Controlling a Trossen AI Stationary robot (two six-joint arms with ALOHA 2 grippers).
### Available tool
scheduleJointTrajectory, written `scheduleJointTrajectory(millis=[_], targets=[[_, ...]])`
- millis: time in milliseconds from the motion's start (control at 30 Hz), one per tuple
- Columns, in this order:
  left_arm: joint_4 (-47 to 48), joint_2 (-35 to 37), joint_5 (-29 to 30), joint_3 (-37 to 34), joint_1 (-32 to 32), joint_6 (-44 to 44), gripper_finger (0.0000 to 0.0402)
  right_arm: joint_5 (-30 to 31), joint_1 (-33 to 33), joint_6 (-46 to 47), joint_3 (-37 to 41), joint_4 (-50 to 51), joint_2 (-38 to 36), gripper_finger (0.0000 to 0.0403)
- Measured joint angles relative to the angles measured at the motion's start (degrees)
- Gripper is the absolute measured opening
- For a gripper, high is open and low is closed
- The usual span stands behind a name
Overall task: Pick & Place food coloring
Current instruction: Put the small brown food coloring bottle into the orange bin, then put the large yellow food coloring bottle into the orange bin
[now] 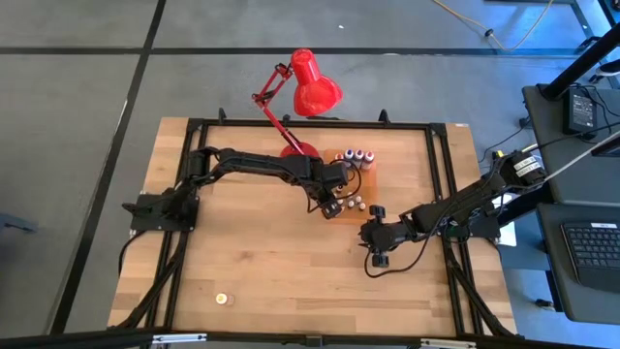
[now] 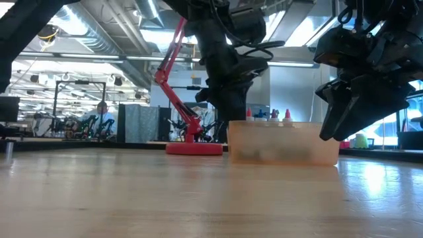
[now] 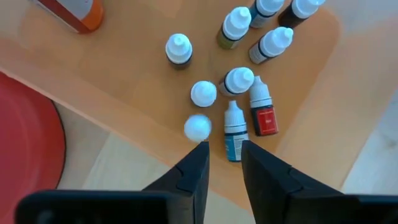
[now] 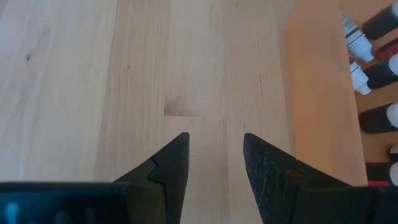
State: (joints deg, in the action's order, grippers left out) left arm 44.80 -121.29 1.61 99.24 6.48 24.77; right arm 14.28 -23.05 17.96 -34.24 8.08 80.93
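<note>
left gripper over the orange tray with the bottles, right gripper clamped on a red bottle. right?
Half wrong. The left gripper is over the orange tray of food coloring bottles, but the right wrist view shows the right gripper open and empty over bare table.

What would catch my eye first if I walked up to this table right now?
Probably the bright red desk lamp at the table's far edge. Just in front of it, the left gripper hangs over an orange tray of tiny white-capped food coloring bottles, some upright, two lying down, its jaws slightly apart around nothing. The right gripper waits over bare wood beside the tray.
</note>
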Motion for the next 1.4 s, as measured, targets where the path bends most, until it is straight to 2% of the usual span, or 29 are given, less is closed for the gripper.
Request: scheduleJointTrajectory(millis=[300, 433, 667, 800, 1033, 1167, 1400], targets=[[3.66, 2.24, -4.60, 0.00, -0.01, -0.03, 0.0104, 0.02, 0.00, 0.00, 0.00, 0.03, 0.00, 0.0155], [6.66, 7.43, -1.42, 0.04, -2.45, -0.02, 0.0102, 0.00, 0.00, 0.02, 0.00, 0.35, 0.00, 0.0155], [16.28, 16.89, 10.00, 0.04, -13.98, 2.04, 0.0106, -1.90, -0.02, 1.23, 0.00, 0.48, 0.00, 0.0155], [18.96, 19.41, 10.53, 0.04, -22.00, 3.90, 0.0106, -1.95, -0.02, 1.34, 0.00, 0.44, 0.00, 0.0155], [14.83, 19.96, 10.62, 0.04, -32.11, 12.58, 0.0105, -1.92, -0.02, 1.27, -0.02, -0.23, 0.00, 0.0155], [12.66, 19.49, 10.82, 0.02, -34.45, 18.38, 0.0130, -1.91, 0.00, 1.15, -0.02, -1.22, 0.00, 0.0155], [5.22, 18.67, 7.54, 0.03, -35.69, 14.69, 0.0215, -1.71, 0.00, -3.31, -0.02, -2.28, 0.00, 0.0155]])
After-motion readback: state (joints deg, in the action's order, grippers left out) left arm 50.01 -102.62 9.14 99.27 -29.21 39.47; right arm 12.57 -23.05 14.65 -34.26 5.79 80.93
